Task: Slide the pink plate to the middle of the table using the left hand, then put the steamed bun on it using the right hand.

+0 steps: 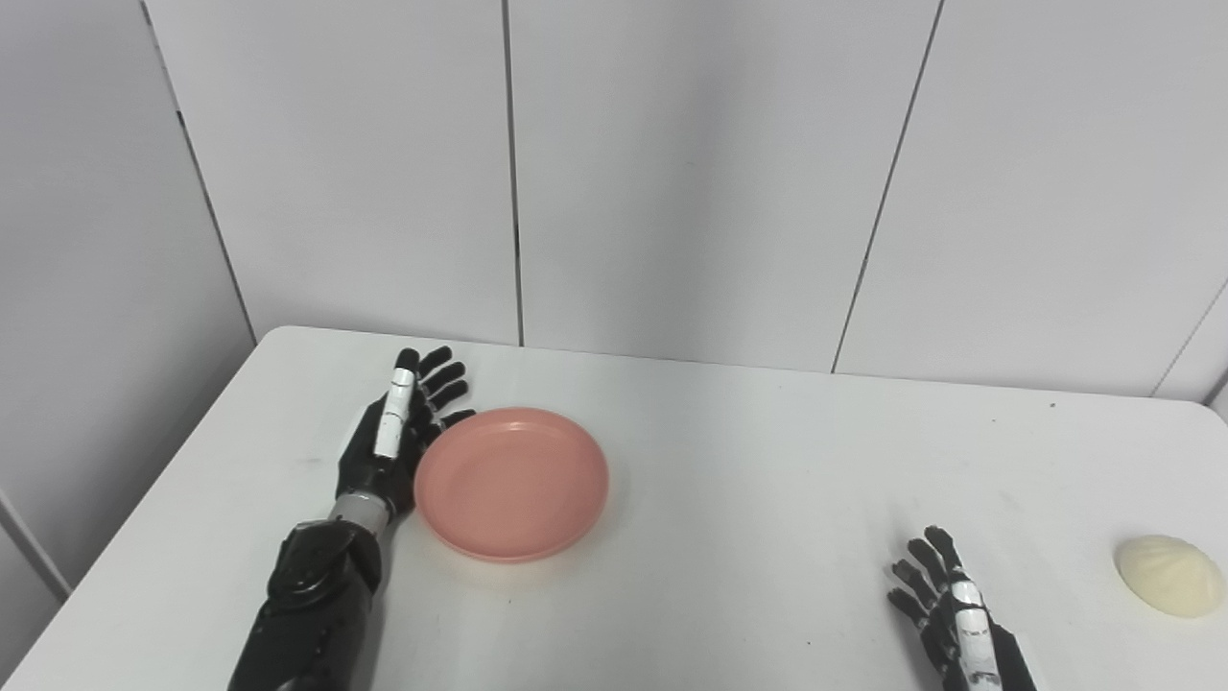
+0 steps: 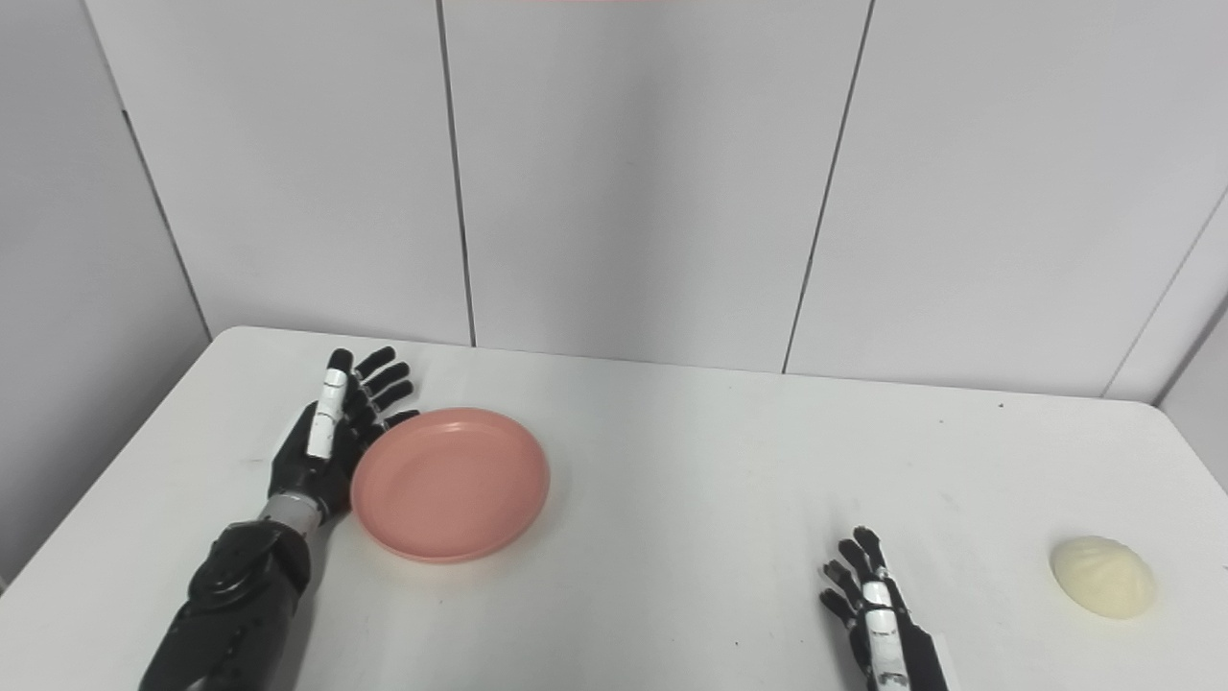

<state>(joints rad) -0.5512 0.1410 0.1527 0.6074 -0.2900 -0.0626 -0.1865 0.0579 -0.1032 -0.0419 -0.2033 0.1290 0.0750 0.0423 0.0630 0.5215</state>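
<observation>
— While my left hand stands on edge against the pink plate, how much of the job would you call done?

— Very little, I judge. My left hand has its fingers stretched out straight and apart, holding nothing, with its palm side touching the plate's left rim. That reads as the push position, at most a push just begun.

— Where does the plate sit on the desk?

— Left of the desk's middle, flat, with nothing on it. The stretch to its right, toward the centre, is bare white surface.

— And the steamed bun?

— Well apart from the plate, far to its right near the desk's right edge, untouched.

— Is your right hand doing anything?

— No. It waits low at the near edge, between the plate and the bun though closer to the bun, fingers spread and empty.

— So what is left?

— Nearly everything, as I see it: slide the plate rightward to the centre, then reach my right hand to the bun, pick it up, and set it on the plate.
</observation>
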